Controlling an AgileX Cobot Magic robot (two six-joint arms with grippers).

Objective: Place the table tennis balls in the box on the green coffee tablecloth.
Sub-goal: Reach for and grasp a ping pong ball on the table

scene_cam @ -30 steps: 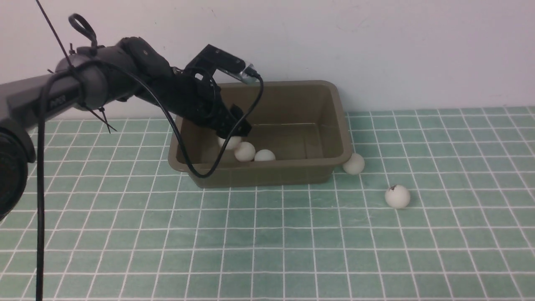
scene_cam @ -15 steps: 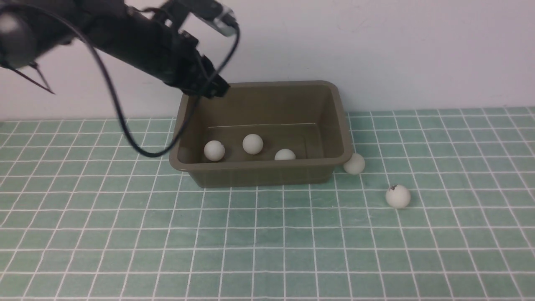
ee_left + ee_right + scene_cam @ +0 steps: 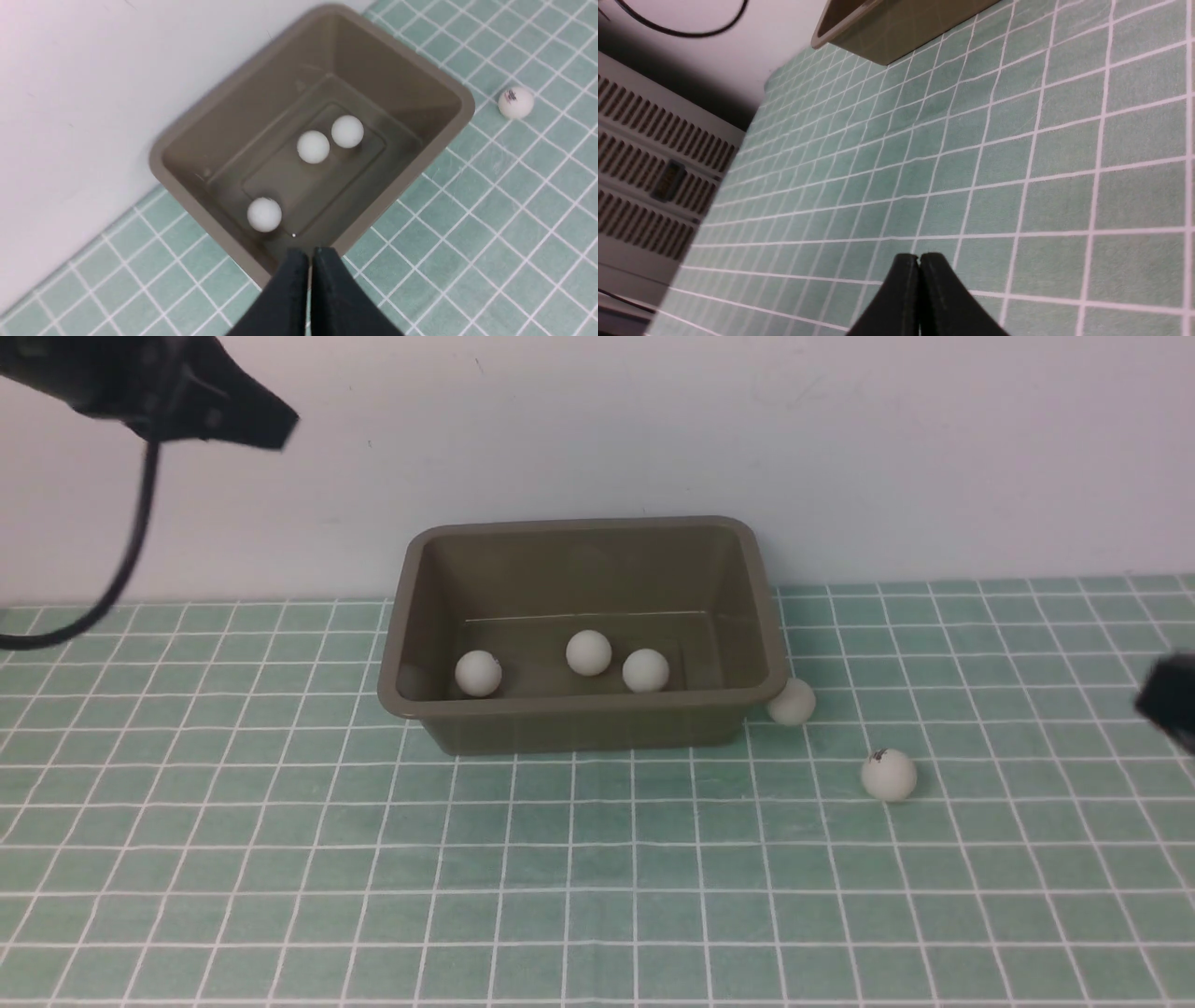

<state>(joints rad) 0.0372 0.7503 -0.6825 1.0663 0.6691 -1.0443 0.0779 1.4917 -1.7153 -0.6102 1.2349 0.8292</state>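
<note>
The olive-brown box [image 3: 579,714] stands on the green checked tablecloth [image 3: 597,877] by the wall. Three white balls lie inside it [image 3: 478,673] [image 3: 589,652] [image 3: 645,670]; they also show in the left wrist view [image 3: 264,214] [image 3: 313,147] [image 3: 347,131]. A fourth ball [image 3: 791,701] rests against the box's right front corner. A fifth ball with a dark mark [image 3: 888,775] [image 3: 515,102] lies farther right. My left gripper [image 3: 275,425] [image 3: 309,254] is shut and empty, high up, out to the left of the box. My right gripper [image 3: 919,257] is shut and empty over the cloth; a dark part of it shows at the right edge [image 3: 1167,705].
A white wall runs behind the box. The left arm's black cable [image 3: 121,569] hangs at the far left. In the right wrist view a grey vented panel [image 3: 654,177] stands past the cloth's edge, and the box's corner [image 3: 896,28] is far off.
My left gripper let go of a ball inside the box, then rose up and away to the left. Two balls in the box rolled right. My right gripper has come in at the right edge.
</note>
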